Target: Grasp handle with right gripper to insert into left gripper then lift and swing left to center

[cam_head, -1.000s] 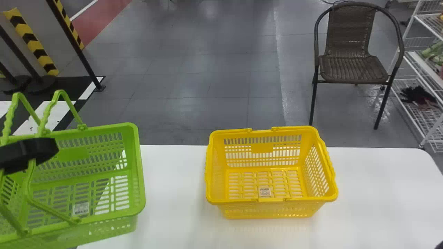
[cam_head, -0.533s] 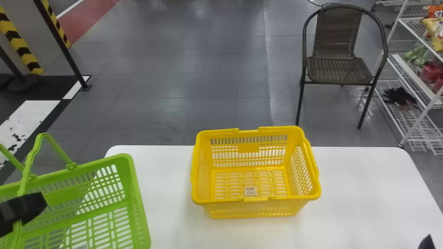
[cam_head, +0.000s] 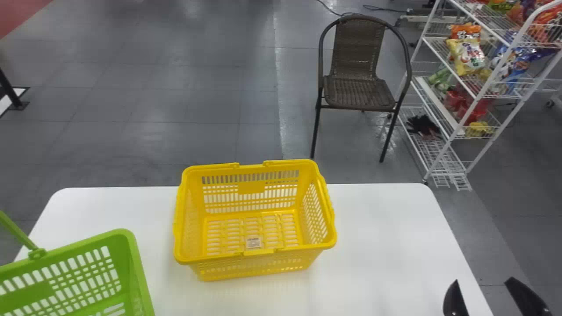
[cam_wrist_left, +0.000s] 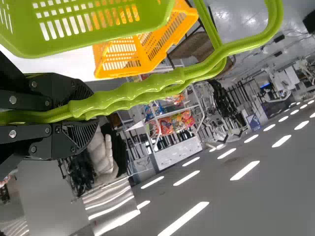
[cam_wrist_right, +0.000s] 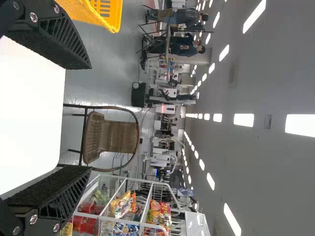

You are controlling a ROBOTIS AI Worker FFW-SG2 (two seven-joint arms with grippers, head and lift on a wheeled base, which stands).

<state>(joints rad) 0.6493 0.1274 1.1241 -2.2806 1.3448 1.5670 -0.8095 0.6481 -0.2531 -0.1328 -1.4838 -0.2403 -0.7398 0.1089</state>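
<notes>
Green basket (cam_head: 130,272) has swung nearer the yellow basket (cam_head: 251,187). Left gripper (cam_wrist_left: 92,109) pinches the green handles (cam_wrist_left: 129,97); right gripper (cam_wrist_right: 91,117) is wide open, empty. Swing seems underway; next, bring it to center.

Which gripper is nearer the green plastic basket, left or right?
Left. The left gripper is closed around the raised handles of the green plastic basket; the right gripper is by the white table's right end, to the right of the yellow plastic basket.

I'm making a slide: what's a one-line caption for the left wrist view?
Left gripper closed on both handles of a green basket, a yellow basket behind.
</notes>
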